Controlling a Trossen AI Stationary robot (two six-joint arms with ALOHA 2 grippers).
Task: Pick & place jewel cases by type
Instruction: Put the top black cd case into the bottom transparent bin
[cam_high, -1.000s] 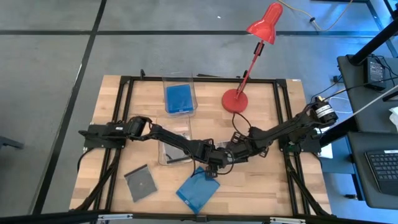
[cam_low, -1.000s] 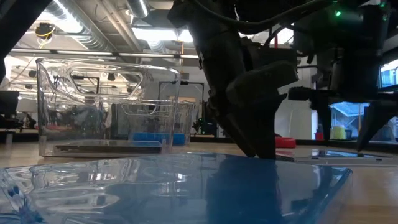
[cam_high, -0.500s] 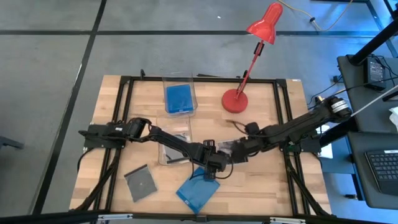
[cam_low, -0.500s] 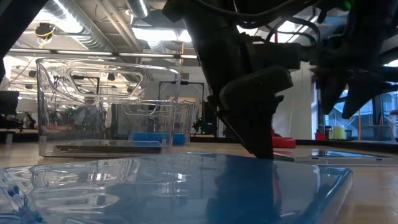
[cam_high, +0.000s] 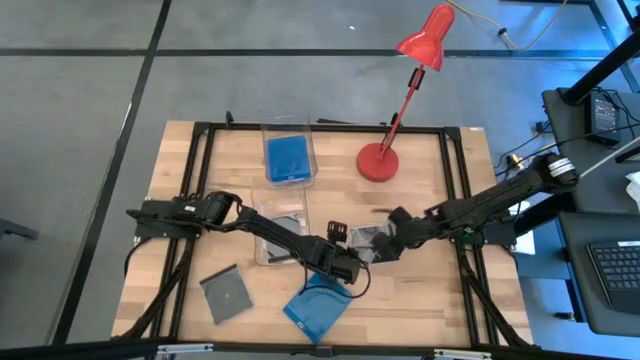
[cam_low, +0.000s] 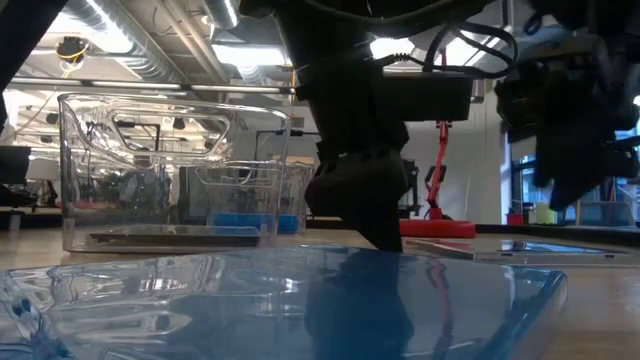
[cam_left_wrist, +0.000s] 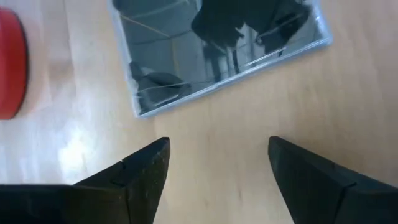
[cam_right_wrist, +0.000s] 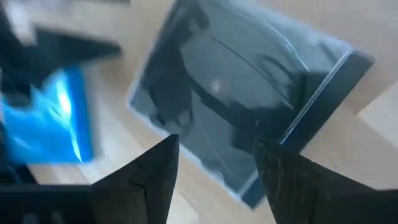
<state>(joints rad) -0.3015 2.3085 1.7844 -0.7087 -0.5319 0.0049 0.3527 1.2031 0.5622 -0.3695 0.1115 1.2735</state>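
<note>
A grey transparent jewel case (cam_high: 365, 239) lies flat on the table's middle, seen close in the left wrist view (cam_left_wrist: 224, 50) and the right wrist view (cam_right_wrist: 249, 106). A blue jewel case (cam_high: 318, 306) lies flat near the front edge, and another grey case (cam_high: 227, 294) lies at the near left. My left gripper (cam_high: 348, 275) stands open between the blue case and the middle grey case, with bare wood between its fingers (cam_left_wrist: 217, 180). My right gripper (cam_high: 383, 247) is open above the right part of the middle grey case (cam_right_wrist: 214, 180).
A clear bin (cam_high: 288, 155) holding a blue case stands at the far edge. A second clear bin (cam_high: 280, 236) with grey cases stands at mid-table left. A red lamp's base (cam_high: 378, 161) sits at the far right. A black frame (cam_high: 200, 200) borders the table.
My right gripper has risen a little, rolling about its own axis, which uncovers the middle grey case. My left gripper has rolled while staying almost in place. Neither has opened or shut. No case has moved.
</note>
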